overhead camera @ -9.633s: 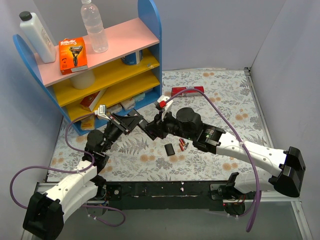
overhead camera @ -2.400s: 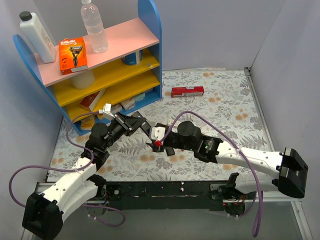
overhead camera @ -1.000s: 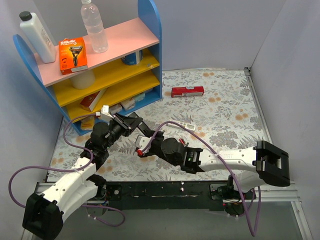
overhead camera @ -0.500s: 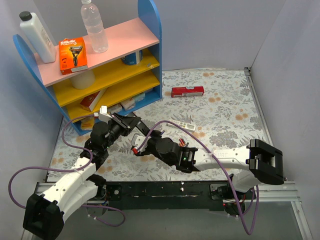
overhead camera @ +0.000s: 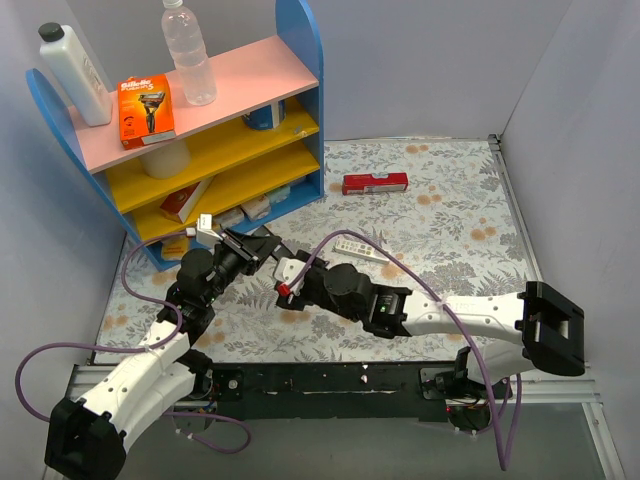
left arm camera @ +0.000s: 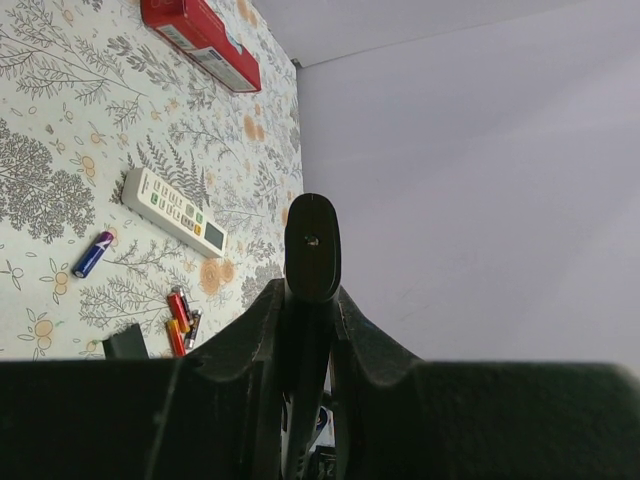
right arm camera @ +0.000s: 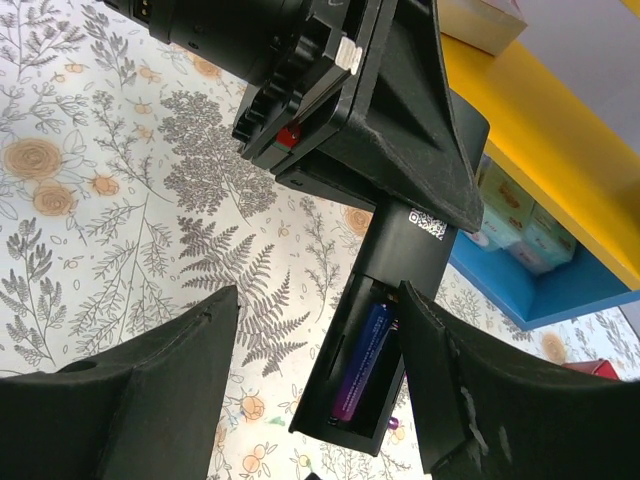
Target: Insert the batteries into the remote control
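My left gripper (overhead camera: 262, 250) is shut on a black remote control (right arm camera: 400, 300) and holds it off the table with the back facing out. Its battery bay is uncovered, and one blue-purple battery (right arm camera: 362, 365) lies inside. My right gripper (right arm camera: 310, 400) is open, its fingers (right arm camera: 140, 400) spread wide around the remote's open end; the right finger overlaps the bay's edge. In the left wrist view the remote's rounded end (left arm camera: 311, 245) sticks out between shut jaws. On the table lie another blue-purple battery (left arm camera: 92, 254) and a few red and dark batteries (left arm camera: 178, 320).
A white remote (overhead camera: 358, 248) lies on the floral cloth behind the arms, a red box (overhead camera: 375, 183) farther back. A small black cover (left arm camera: 125, 342) sits by the red batteries. The blue shelf unit (overhead camera: 300, 60) with yellow and pink shelves stands at the back left.
My right gripper has shifted down, closer to the held remote, and its elbow has swung right. My left gripper still holds the remote in much the same place.
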Motion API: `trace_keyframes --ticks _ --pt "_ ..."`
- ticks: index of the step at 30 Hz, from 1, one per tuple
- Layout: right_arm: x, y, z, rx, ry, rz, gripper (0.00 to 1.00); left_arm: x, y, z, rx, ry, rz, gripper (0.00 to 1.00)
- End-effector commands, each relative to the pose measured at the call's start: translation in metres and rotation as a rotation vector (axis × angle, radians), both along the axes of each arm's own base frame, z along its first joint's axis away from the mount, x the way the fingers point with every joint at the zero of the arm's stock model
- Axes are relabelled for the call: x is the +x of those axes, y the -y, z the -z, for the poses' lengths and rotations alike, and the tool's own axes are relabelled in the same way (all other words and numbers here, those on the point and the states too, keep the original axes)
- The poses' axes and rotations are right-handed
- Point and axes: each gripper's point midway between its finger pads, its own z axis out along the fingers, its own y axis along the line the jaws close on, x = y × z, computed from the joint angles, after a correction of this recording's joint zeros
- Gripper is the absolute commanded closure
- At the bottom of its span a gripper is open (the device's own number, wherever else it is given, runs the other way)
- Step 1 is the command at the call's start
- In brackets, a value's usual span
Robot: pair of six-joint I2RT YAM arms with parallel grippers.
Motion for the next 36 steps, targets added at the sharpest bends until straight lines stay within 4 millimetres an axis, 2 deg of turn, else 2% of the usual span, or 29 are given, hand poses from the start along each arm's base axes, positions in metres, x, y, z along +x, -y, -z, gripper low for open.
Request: trace_keyframes --ticks 1,14,24,30,36 --pt "-0.03 0.023 0.077 -0.234 -0.219 -0.089 0.3 -0.019 -0.001 -0.108 -0.399 0.129 0.058 1.0" --pt "-0.017 0.031 0.056 -0.149 -0.267 -0.081 0.3 -0.025 0.007 -0.105 -0.338 0.173 0.112 1.0" --pt "-0.031 0.039 0.059 -0.146 -0.354 -0.21 0.3 -0.035 0.015 -0.117 -0.231 0.321 0.181 1.0" --pt "-0.04 0.039 0.063 -0.164 -0.385 -0.256 0.31 -0.037 0.015 -0.119 -0.226 0.345 0.187 1.0" --pt "-0.031 0.039 0.057 -0.155 -0.367 -0.21 0.3 -0.037 0.018 -0.116 -0.19 0.362 0.196 1.0"
